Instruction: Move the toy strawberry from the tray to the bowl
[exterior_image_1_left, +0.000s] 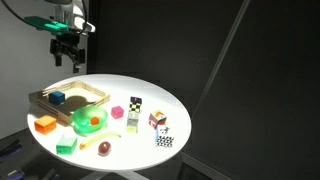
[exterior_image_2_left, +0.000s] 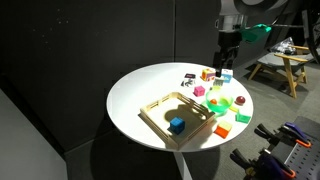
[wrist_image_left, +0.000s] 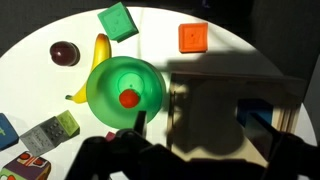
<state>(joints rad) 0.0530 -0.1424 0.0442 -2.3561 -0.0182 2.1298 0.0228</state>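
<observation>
Wrist view had the gripper (wrist_image_left: 190, 128) as dark shapes along the bottom edge, fingers spread apart with nothing between them. Both exterior views put it high above the table (exterior_image_1_left: 175, 102), touching nothing. Just past the fingers sat the bowl (wrist_image_left: 125, 88), bright green and round, with the toy strawberry (wrist_image_left: 129, 98) inside near its centre: tiny, orange-red, rounded. Only the wrist view showed it that plainly; in an exterior view it was a small red dot. The tray (exterior_image_1_left: 38, 105) lay beside the bowl, shadowed in the wrist view. The exterior views showed its light wooden rim and a blue block (exterior_image_1_left: 58, 98) inside. A banana (wrist_image_left: 98, 58) touched the bowl, with a dark red ball (wrist_image_left: 65, 53) near.
</observation>
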